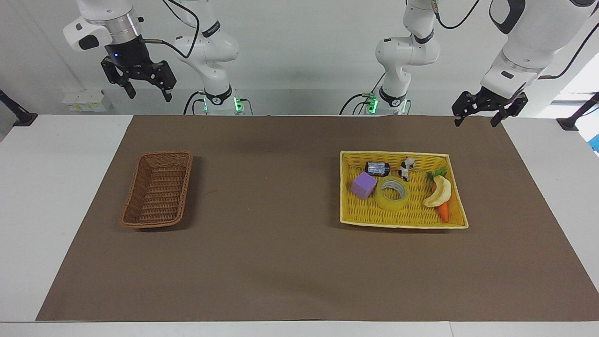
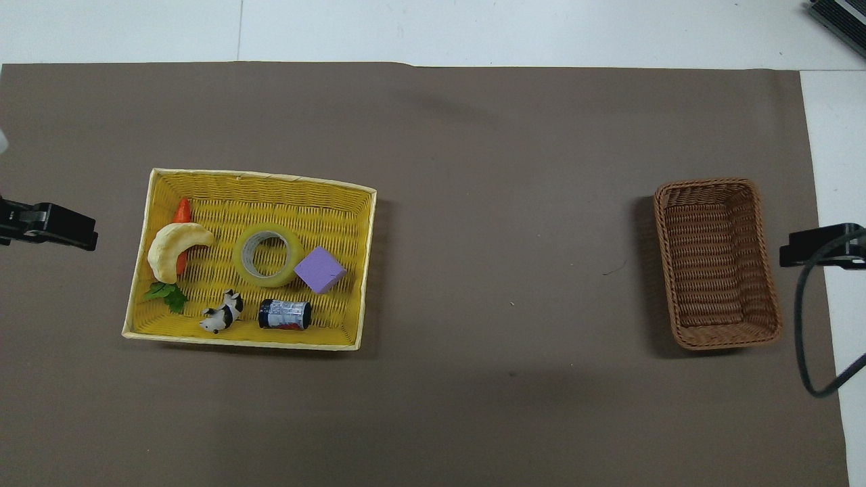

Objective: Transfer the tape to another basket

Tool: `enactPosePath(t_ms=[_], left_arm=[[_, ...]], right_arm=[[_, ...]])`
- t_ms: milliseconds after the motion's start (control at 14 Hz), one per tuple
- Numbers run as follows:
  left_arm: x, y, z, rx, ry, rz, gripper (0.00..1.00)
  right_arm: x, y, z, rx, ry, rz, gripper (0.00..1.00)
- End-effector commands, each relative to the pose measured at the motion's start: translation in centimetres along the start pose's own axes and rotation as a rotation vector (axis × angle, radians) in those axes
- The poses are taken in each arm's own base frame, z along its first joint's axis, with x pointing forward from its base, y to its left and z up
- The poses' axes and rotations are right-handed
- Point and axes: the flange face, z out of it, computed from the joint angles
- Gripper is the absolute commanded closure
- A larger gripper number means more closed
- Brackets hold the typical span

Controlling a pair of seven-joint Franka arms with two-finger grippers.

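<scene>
The tape (image 1: 392,194), a yellowish translucent roll with a pale core, lies flat with its hole facing up in the middle of the yellow tray basket (image 1: 403,223), toward the left arm's end of the table. A purple cube (image 1: 364,185) sits just beside it on the side toward the right arm's end; whether the two touch cannot be told. Nearer the robots lie a small can (image 1: 377,168) on its side and a black-and-white toy cow (image 1: 407,167). A banana (image 1: 439,192) rests across a carrot (image 1: 443,211) at the tray's end. The brown wicker basket (image 1: 158,189) stands well apart, toward the right arm's end, on the brown mat (image 1: 281,262). The left gripper (image 1: 489,112) hangs raised over the mat's edge, fingers spread, holding nothing. The right gripper (image 1: 139,83) hangs high above the table's edge, fingers likewise spread.
</scene>
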Motion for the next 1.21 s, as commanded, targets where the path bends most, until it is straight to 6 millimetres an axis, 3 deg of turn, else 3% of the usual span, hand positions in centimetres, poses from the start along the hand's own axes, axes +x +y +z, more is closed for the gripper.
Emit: enactPosePath(t_ms=[0, 429, 1143], left_arm=[[-1.0, -0.9, 0.2, -0.011, -0.016, 0.002, 0.0], [-0.7, -1.1, 0.3, -0.023, 0.001, -0.007, 0.0], [-0.1, -0.6, 0.5, -0.033, 0.06, -0.002, 0.0]], right_arm=[[-0.8, 0.5, 0.1, 0.012, -0.013, -0.012, 0.0], [0.5, 0.3, -0.7, 0.016, -0.007, -0.012, 0.0], [-0.7, 0.3, 0.3, 0.02, -0.025, -0.012, 0.0]])
